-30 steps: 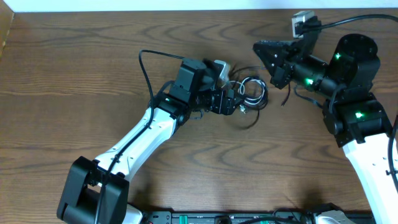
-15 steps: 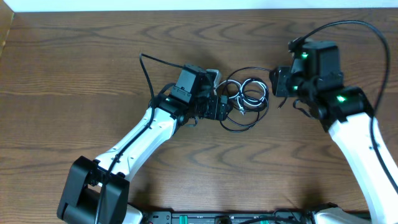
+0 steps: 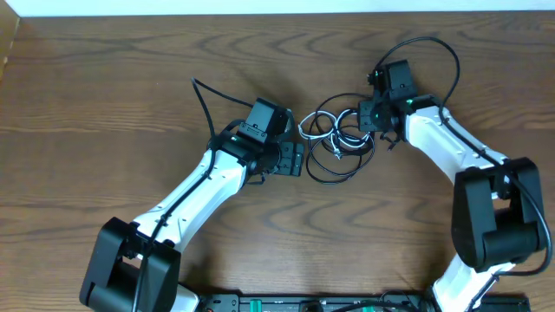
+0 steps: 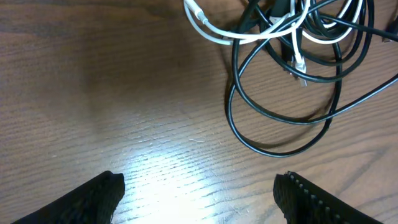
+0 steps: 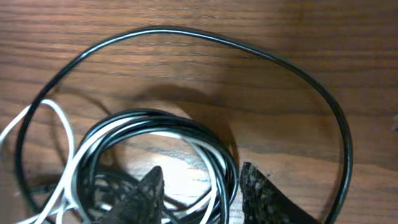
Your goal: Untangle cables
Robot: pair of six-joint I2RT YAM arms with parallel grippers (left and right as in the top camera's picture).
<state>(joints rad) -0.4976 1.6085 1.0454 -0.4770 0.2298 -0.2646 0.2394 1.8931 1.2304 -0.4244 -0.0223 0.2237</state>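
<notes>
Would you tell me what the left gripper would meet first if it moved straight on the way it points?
Likely the black cable: its big outer loop lies just ahead of the left gripper, whose jaws are open, before the white cable. Height is unclear.

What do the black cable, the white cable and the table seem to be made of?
Black cable: probably plastic or rubber sheath, smooth; light glints along it. White cable: likely the same, slightly glossy. Table: wood or wood-look laminate, brown grain, semi-gloss; it reflects a bright patch.
</notes>
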